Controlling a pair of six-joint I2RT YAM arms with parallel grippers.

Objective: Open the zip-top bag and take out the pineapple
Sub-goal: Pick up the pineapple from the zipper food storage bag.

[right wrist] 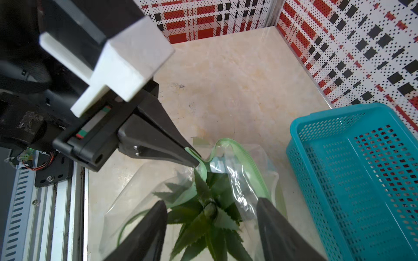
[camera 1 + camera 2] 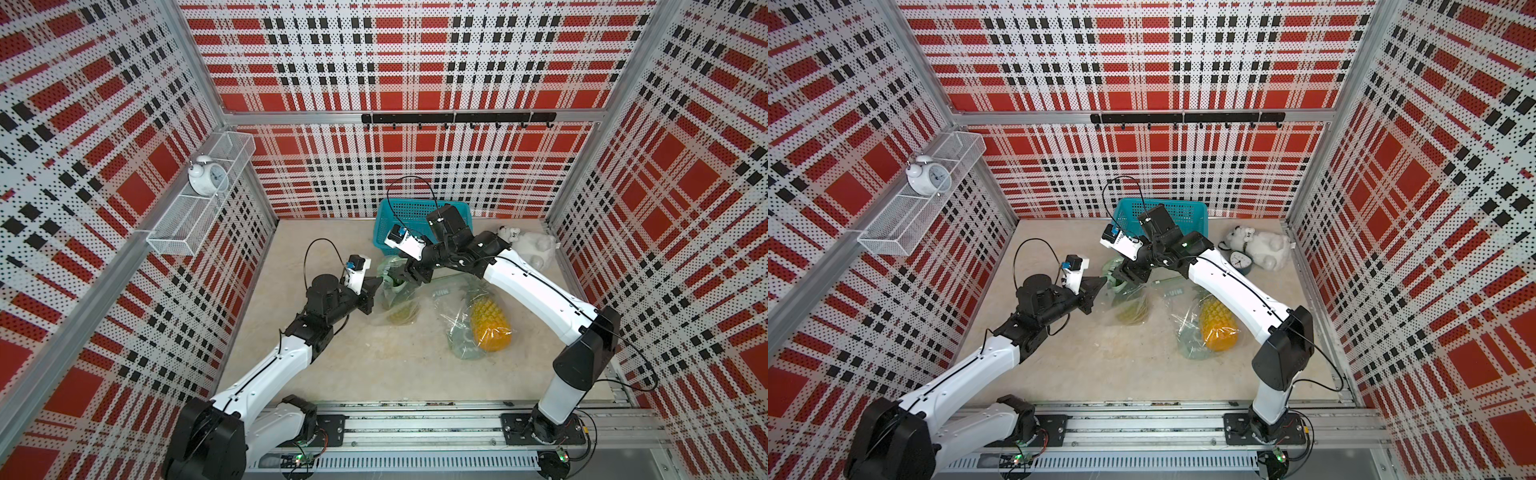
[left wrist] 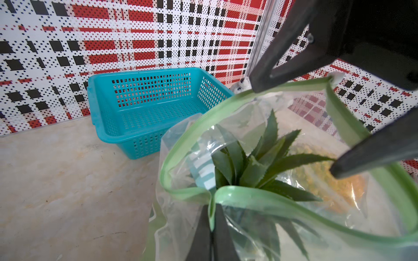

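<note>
Two bagged fruits in both top views; of the second bagged pineapple (image 2: 490, 328), lying apart, crown partly under the right arm. Inside the zip-top bag (image 2: 395, 299), hard to make out the body of the pineapple (image 3: 248, 165): only yellow blur behind wrinkled film, clear just the green crown. Lies tilted, long axis from crown at the open mouth, toward the teal basket (image 2: 415, 216), down to body toward the front rail. Pinched tight on the green zip rim with the left gripper (image 1: 192, 157). Spread wide with the right gripper (image 1: 211, 202), gripping nothing, fingers (image 1: 147, 226) on either side of the crown.
</note>
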